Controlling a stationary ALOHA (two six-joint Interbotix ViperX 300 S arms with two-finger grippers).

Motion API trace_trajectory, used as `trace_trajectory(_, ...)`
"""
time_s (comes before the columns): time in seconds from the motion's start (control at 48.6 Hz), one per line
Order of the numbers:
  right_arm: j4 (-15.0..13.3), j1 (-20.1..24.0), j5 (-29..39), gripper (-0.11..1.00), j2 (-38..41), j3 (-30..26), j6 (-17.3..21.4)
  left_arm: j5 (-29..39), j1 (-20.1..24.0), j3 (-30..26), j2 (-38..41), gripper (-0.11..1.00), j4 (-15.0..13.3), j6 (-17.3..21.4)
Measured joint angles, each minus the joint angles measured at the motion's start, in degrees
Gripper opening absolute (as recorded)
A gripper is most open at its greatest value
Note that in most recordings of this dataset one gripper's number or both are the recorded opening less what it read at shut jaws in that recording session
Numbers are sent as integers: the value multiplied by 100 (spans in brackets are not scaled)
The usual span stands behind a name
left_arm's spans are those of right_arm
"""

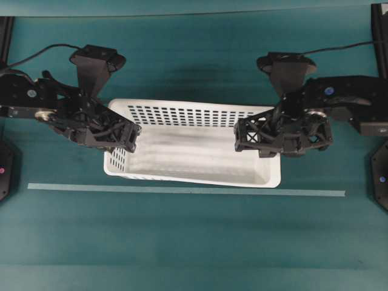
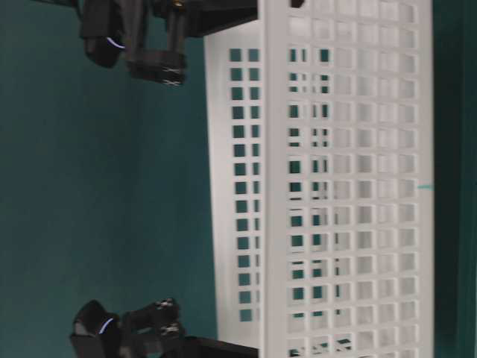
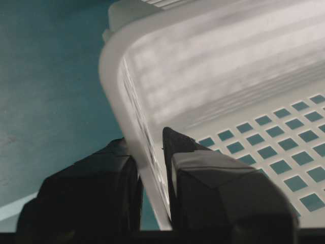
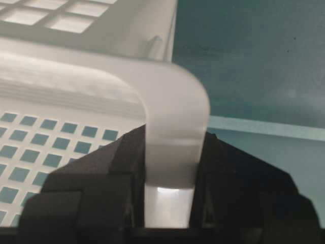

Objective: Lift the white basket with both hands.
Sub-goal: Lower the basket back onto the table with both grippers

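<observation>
Two grippers were already clamped on the white basket [image 1: 200, 145], which sat between the arms on the teal table [image 1: 182, 242]: the left gripper [image 3: 152, 168] pinched the left end wall and the right gripper [image 4: 170, 168] squeezed the rolled rim at the right end. Honestly my worry was a lopsided lift, since if one arm rose faster the thin plastic could flex and slip out of a pinch.
</observation>
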Motion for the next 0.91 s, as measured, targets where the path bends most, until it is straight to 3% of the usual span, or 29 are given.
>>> trace_trajectory(0.494,35,26,-360,18,88,272,-9,-290,-26,202,62,10,0,-44)
trace_trajectory(0.7,35,62,-413,18,114,299,-9,-343,-132,229,62,10,0,-387)
trace_trajectory(0.906,35,62,-413,18,114,308,-9,-536,-185,316,88,9,0,-448)
